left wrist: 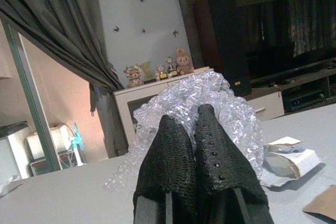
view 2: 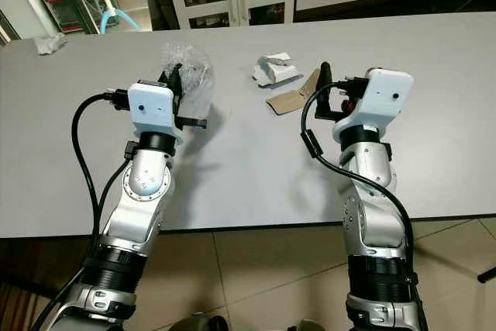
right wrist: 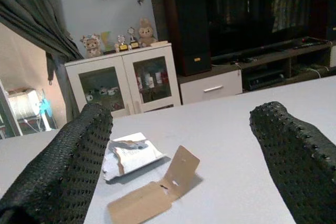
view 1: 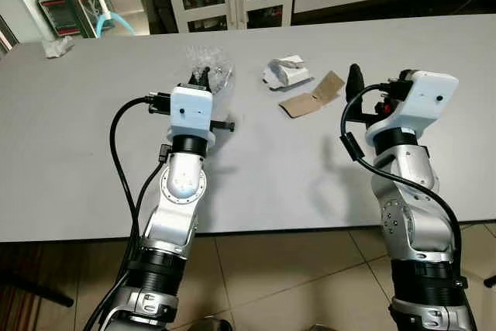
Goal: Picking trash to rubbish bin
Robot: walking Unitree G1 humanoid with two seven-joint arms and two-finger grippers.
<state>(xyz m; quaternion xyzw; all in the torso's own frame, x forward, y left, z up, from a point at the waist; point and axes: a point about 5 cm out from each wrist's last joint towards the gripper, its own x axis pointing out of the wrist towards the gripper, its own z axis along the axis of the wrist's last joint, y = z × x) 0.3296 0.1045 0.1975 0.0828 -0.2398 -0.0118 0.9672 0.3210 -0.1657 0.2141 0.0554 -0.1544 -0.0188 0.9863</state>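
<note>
- The crumpled wad of clear bubble wrap (view 1: 211, 67) is held up above the grey desk (view 1: 77, 153), bunched against the tips of the left pincer (view 1: 201, 77).
- In the left wrist view, the left pincer's two black fingers (left wrist: 173, 166) are pressed together with the wrap bulging just behind them; it appears clenched on an edge of the plastic, though the pinch point itself is hidden.
- Nearby to the right lie a crumpled white paper wrapper (view 1: 285, 72) and, just beside it, a flat brown cardboard tag (view 1: 314, 96).
- The right pincer (right wrist: 184, 145) hovers above the desk near the cardboard with its fingers spread wide, holding nothing.
- Judged step: the first piece of trash is being grasped. The next move calls for carrying the wrap to a bin.
- The light wrap may slip from a thin pinch.
- Dark print on the white wrapper is too small to read; no brand can be made out.
</note>
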